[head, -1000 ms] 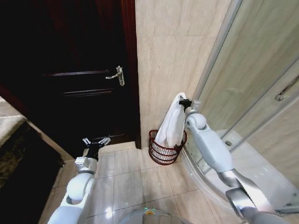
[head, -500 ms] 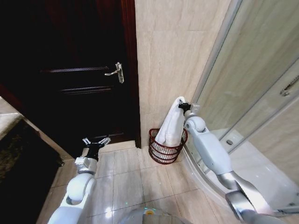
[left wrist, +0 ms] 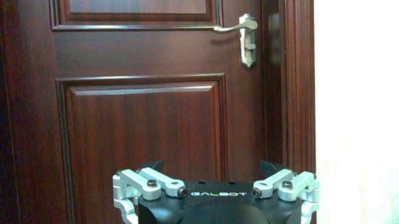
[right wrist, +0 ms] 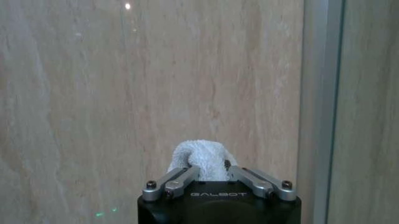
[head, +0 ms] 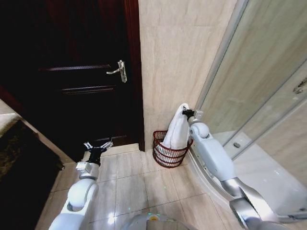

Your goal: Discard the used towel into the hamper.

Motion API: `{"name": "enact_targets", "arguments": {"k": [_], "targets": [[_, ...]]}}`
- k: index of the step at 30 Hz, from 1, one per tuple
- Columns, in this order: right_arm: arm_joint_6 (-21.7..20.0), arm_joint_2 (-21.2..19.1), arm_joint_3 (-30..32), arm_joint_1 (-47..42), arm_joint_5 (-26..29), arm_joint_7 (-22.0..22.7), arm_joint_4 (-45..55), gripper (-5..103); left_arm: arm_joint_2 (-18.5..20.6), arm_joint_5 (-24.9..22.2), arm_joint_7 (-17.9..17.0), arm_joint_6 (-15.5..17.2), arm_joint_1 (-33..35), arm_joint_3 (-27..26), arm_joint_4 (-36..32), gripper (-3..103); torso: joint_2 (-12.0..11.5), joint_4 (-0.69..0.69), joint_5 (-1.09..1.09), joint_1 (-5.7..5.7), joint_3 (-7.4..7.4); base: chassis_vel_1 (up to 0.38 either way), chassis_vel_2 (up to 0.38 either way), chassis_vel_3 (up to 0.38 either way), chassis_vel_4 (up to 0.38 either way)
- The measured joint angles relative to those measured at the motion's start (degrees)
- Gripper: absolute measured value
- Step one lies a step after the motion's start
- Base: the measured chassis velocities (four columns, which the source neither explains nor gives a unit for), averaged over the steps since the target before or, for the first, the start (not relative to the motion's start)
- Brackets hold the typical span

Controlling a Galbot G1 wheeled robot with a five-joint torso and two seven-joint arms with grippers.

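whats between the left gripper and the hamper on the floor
Only bare floor tiles, seen in the head view. The open left gripper hangs near the dark door; the hamper stands against the wall, apart from it.

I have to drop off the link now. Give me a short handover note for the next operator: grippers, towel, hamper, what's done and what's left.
Right gripper: shut on the top end of the white terry towel, held up by the beige tiled wall, above the hamper.
Left gripper: open, holding nothing, a little below door-handle height, facing the dark wooden door.
Hamper: small round dark red-brown wire basket on the floor in the corner between wall and shower enclosure. The towel's lower end hangs down into it.
Done: towel carried to the hamper and partly lowered in.
Left: release the towel so all of it drops inside, then pull the right arm clear.
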Motion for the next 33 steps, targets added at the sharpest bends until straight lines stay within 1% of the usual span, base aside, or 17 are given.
{"name": "enact_targets", "arguments": {"k": [5,10,14,20,23,24,27,33], "targets": [[-0.3,0.6,-0.4,-0.2,0.0,0.0,-0.7,5,0.0,-0.2,0.2,-0.2,0.3,-0.4,-0.1,100,-1.4,0.00,0.00,-0.58,-0.76,0.000,0.000,0.000,0.000],[-1.2,0.7,-0.4,-0.8,0.1,0.0,-0.6,5,0.0,-0.3,0.2,-0.2,0.3,-0.5,-0.2,100,-2.3,0.00,0.00,-0.98,-1.26,0.000,0.000,0.000,0.000],[-3.1,0.7,-0.1,-1.4,1.3,0.8,-0.4,5,-0.2,-0.3,0.2,-0.3,0.3,-0.5,-0.2,100,-3.6,0.00,0.00,-1.52,-2.07,0.000,0.000,0.000,0.000],[-5.4,0.5,0.1,-1.1,2.9,1.0,-0.2,5,-0.4,-0.1,0.2,-0.8,0.2,-0.3,-0.2,100,-4.9,0.00,0.01,-1.93,-2.90,0.000,0.000,0.000,0.000],[-7.0,0.3,0.2,-0.5,4.0,1.0,-0.5,5,-0.4,-0.1,0.2,-0.9,0.1,-0.3,-0.5,100,-5.8,0.00,0.00,-2.33,-3.45,0.000,0.000,0.000,0.000],[-7.0,0.3,0.2,-0.5,4.0,1.0,-0.5,5,-0.4,-0.1,0.2,-0.9,0.1,-0.3,-0.5,100,-5.8,0.00,0.00,-2.33,-3.45,0.000,0.000,0.000,0.000],[-7.7,0.2,-0.1,-0.6,4.2,0.6,-0.6,5,-0.3,-0.1,0.2,-0.9,0.2,-0.4,-0.6,100,-6.9,0.00,0.00,-2.77,-4.07,0.000,0.000,0.000,0.000],[-7.8,0.3,-0.4,-0.6,4.1,0.2,-1.0,5,-0.4,0.0,0.2,-0.9,0.3,-0.5,-0.6,100,-8.1,0.00,0.00,-3.30,-4.80,0.000,0.000,0.000,0.000]]}}
